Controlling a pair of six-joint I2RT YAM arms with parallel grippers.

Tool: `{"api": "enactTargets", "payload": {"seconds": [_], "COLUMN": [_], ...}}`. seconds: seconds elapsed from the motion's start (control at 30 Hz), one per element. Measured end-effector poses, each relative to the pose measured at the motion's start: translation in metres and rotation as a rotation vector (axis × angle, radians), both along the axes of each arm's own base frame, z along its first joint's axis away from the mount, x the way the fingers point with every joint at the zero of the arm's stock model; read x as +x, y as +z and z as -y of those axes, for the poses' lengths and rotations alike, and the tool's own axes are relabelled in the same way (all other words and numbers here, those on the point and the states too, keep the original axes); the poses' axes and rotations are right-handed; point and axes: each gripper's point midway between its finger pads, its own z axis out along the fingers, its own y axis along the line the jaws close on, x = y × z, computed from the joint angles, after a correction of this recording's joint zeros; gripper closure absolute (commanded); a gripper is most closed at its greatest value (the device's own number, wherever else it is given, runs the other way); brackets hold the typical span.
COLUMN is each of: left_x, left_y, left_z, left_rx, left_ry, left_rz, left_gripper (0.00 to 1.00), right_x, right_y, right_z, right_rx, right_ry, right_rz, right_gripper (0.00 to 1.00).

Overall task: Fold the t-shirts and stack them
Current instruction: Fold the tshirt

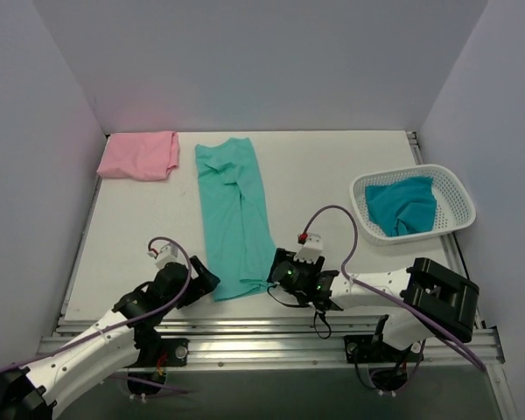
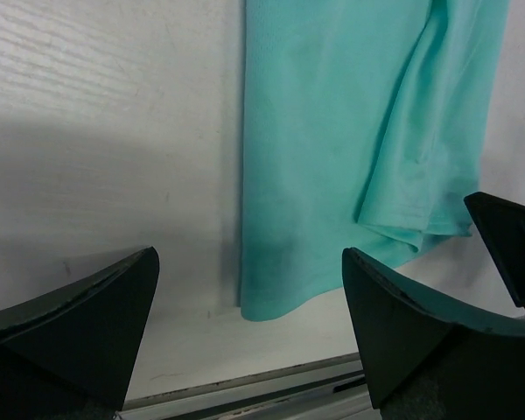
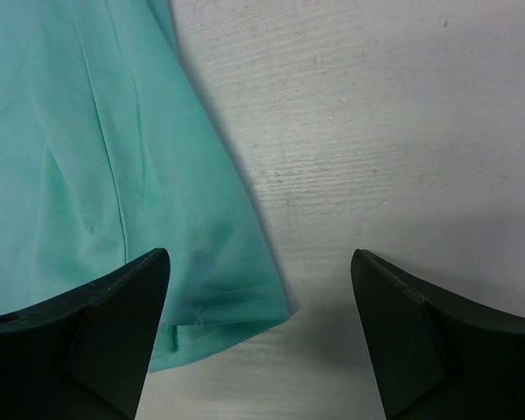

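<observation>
The light mint-green t-shirt (image 1: 234, 214) lies as a long narrow strip running from the back of the table to its front edge. My left gripper (image 1: 208, 280) stands open at the shirt's near-left corner, and the left wrist view shows that hem corner (image 2: 271, 297) between the gripper's (image 2: 249, 255) spread fingers. My right gripper (image 1: 277, 274) stands open at the near-right corner. In the right wrist view the hem corner (image 3: 236, 306) sits between its (image 3: 261, 255) fingers, not pinched. A pale pink t-shirt (image 1: 140, 156) lies folded at the back left. A darker teal t-shirt (image 1: 402, 206) sits in the basket.
The white mesh basket (image 1: 459, 197) stands at the right side of the table. The table's metal front rail (image 1: 271, 337) runs just in front of both grippers. Grey walls close in the left, back and right.
</observation>
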Motion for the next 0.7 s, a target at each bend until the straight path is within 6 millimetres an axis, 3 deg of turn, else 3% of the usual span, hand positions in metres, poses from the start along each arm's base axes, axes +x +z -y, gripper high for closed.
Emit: {"api": "enactTargets", "payload": {"seconds": [0.37,0.5,0.57,0.7], "left_x": [0.009,0.009,0.007,-0.003], "left_y": [-0.002,0.000,0.001,0.000], "left_z": [0.038,0.054,0.061,0.072], "left_rx": [-0.045,-0.053,-0.057,-0.051], "left_ry": [-0.036,-0.060,-0.075,-0.107], "left_rz": [0.019,0.025,0.030,0.023], "left_gripper": [0.01,0.00,0.08,0.12], "right_x": [0.013,0.015,0.015,0.014], "right_y": [0.000,0.000,-0.001,-0.005], "right_z": [-0.003,-0.002,-0.002,-0.001], "right_rx": [0.022,0.025,0.026,0.025], "right_ry": [-0.015,-0.017,-0.015,-0.007], "right_rz": [0.003,-0.002,-0.006,-0.016], "right_gripper": [0.31,0.43,0.50,0.68]}}
